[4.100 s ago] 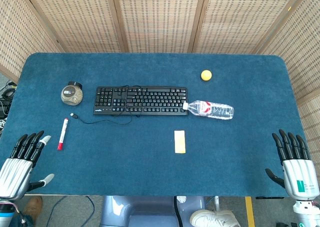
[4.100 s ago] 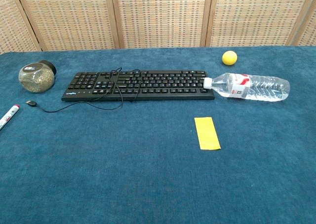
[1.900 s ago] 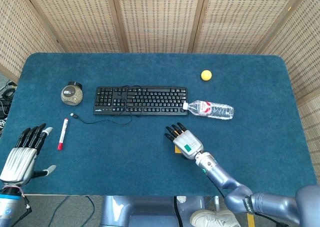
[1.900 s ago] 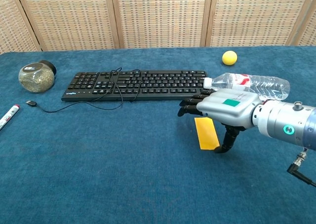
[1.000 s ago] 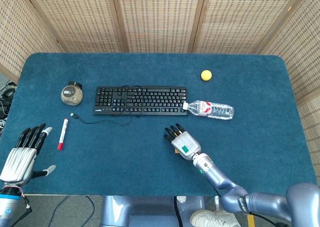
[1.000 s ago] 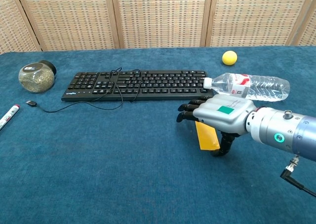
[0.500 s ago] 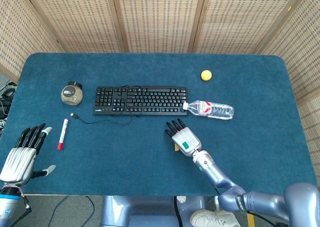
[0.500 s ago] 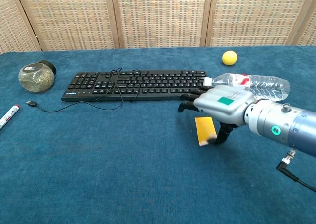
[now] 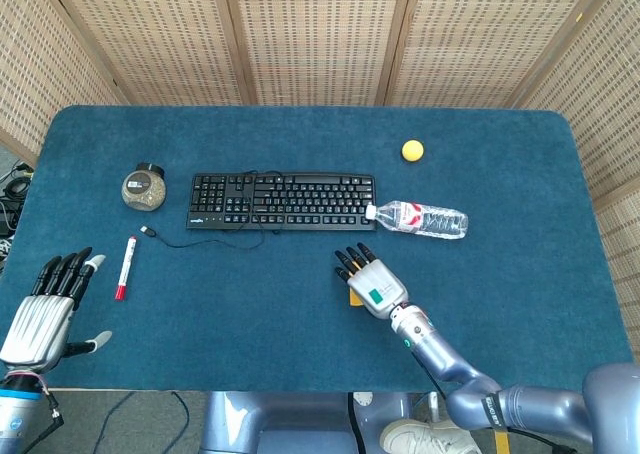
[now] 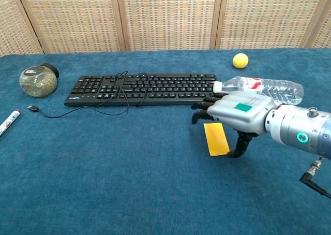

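Note:
My right hand (image 9: 370, 282) hovers over a yellow card (image 10: 216, 138) lying flat on the blue table (image 10: 129, 183), just in front of the keyboard's right end. Its fingers (image 10: 202, 107) stretch out towards the left, and its thumb (image 10: 241, 144) points down beside the card's right edge. In the head view only a sliver of the card (image 9: 355, 297) shows under the hand. My left hand (image 9: 42, 316) rests open at the table's near left corner, fingers spread and holding nothing, a little short of the red-and-white marker (image 9: 125, 267).
A black keyboard (image 10: 145, 88) with a loose cable lies across the middle. A clear water bottle (image 10: 258, 90) lies on its side right of it, with a yellow ball (image 10: 240, 60) behind. A jar (image 10: 38, 81) lies at the left.
Half a second ago the thumb had tipped the card up on one edge; now the card lies flat again. The right hand has shifted slightly right. The left hand is still.

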